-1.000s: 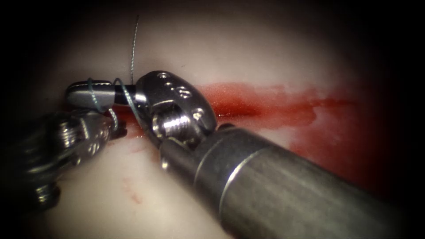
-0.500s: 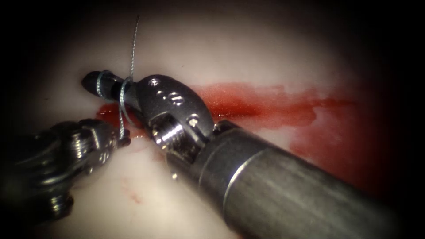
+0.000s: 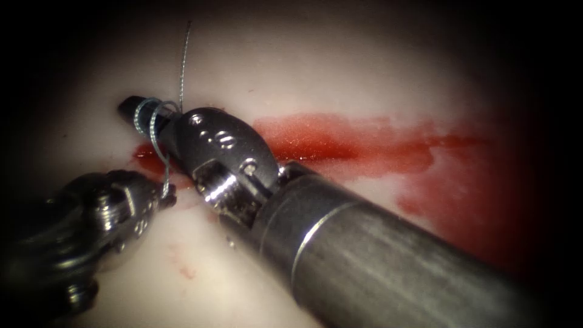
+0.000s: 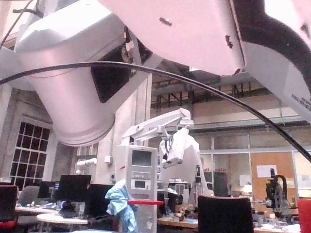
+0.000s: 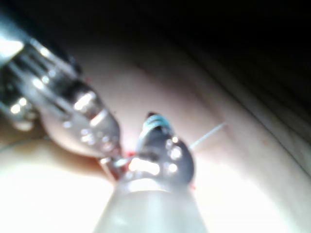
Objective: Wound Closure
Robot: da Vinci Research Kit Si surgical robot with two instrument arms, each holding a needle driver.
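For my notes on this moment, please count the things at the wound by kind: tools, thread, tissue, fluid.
Tools: 2, the right tool with thread wound around its jaws, and the left tool holding the thread.
Thread: 1
Tissue: 1
Red fluid: 1 patch
Total: 5

Background laboratory: grey cabinet (image 4: 140,187), black chair (image 4: 227,213), dark monitors (image 4: 73,187), blue cloth (image 4: 122,204), paned window (image 4: 25,153), orange board (image 4: 272,177).
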